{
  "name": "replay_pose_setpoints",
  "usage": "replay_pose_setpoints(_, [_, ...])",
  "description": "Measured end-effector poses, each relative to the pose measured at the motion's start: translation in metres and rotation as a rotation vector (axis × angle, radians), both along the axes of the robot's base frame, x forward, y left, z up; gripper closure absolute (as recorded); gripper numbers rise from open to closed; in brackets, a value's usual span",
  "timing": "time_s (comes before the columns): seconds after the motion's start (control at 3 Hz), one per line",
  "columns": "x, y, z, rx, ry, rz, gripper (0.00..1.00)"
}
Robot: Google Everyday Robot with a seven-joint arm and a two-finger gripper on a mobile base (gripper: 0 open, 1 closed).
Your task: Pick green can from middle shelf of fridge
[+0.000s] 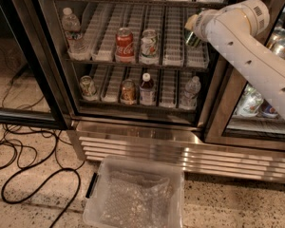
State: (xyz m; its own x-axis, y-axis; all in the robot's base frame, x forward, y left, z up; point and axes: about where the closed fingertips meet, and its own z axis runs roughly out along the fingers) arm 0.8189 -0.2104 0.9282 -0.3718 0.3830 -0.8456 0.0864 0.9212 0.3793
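Note:
The fridge (133, 133) stands open in front of me. Its middle shelf (173, 44) of white ribbed lanes holds a water bottle (72, 30), a red Coca-Cola can (125, 44) and a mostly white can (149, 44). My white arm reaches in from the right. The gripper (192, 28) is at the right end of the middle shelf. A dark green can (194, 40) shows just under the gripper's end, mostly hidden by it. Whether the gripper touches the can is not visible.
The bottom shelf holds two cans (88, 86), a white-capped bottle (146, 88) and a water bottle (192, 90). A clear plastic bin (135, 196) sits on the floor before the louvred grille. Black cables (33, 175) lie at left. The right compartment holds more drinks (251, 103).

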Motion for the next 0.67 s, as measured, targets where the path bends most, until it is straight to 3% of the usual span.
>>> replay_pose_setpoints(0.33, [-0.011,0.002,-0.008,0.012,0.058,0.015,1.00])
replay_pose_setpoints(0.67, [-0.050,0.007,-0.021,0.070,0.200,0.001,1.00])
